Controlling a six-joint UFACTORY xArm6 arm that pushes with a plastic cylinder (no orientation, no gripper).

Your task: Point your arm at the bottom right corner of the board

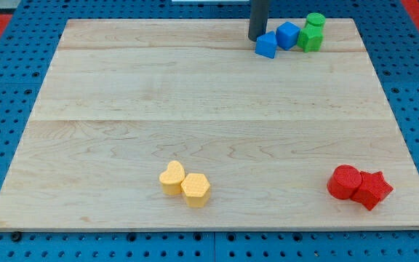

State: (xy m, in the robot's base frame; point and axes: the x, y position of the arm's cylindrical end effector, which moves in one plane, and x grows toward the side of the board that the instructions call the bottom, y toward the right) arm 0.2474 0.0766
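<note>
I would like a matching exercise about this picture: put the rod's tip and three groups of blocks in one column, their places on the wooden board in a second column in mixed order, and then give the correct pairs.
Column 1
1. my tip
2. two yellow blocks, a heart and a hexagon
3. two red blocks, a cylinder and a star
4. two green blocks

Column 2
A. near the view's bottom right corner
B. view's top edge, rightmost in the cluster
C. view's bottom, left of centre
D. view's top, just left of the two blue blocks

Pairs: 1-D, 2-C, 3-A, 4-B
</note>
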